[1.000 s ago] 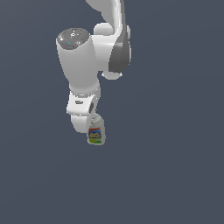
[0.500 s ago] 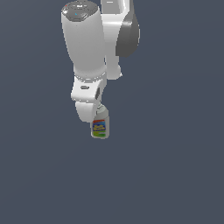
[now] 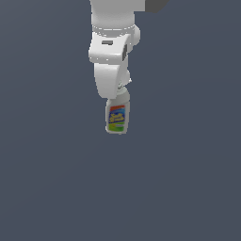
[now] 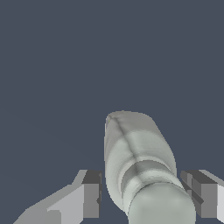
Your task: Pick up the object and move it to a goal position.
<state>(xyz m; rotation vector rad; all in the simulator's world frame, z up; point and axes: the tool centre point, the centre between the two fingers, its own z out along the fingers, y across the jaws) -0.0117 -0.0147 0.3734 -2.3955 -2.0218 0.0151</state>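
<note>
From where I stand there is little in the room but a flat slate-grey ground, so reading from the exterior view's left I pass bare grey until the white Franka arm comes down through the middle. At its lower end hangs the small white plastic cleanser bottle, cap up, its label banded orange, blue, yellow and green. Beyond it, to the exterior view's right, there is only more grey, and I can make out no marker for a goal.

The wrist view gives the closer look. The gripper has one grey fingertip on one side of the bottle and the other fingertip on the far side, with the rounded white cap nearest the camera. A thin dark gap shows beside each pad, so I cannot tell for sure whether the jaws are clamped on it or merely flank it.

What matters for the carry, I would judge, is this: the bottle's long axis runs straight away from the palm, in line with the hand, with its body hanging below the fingers. Held only near the neck, it could swing or slip on a quick move.
</note>
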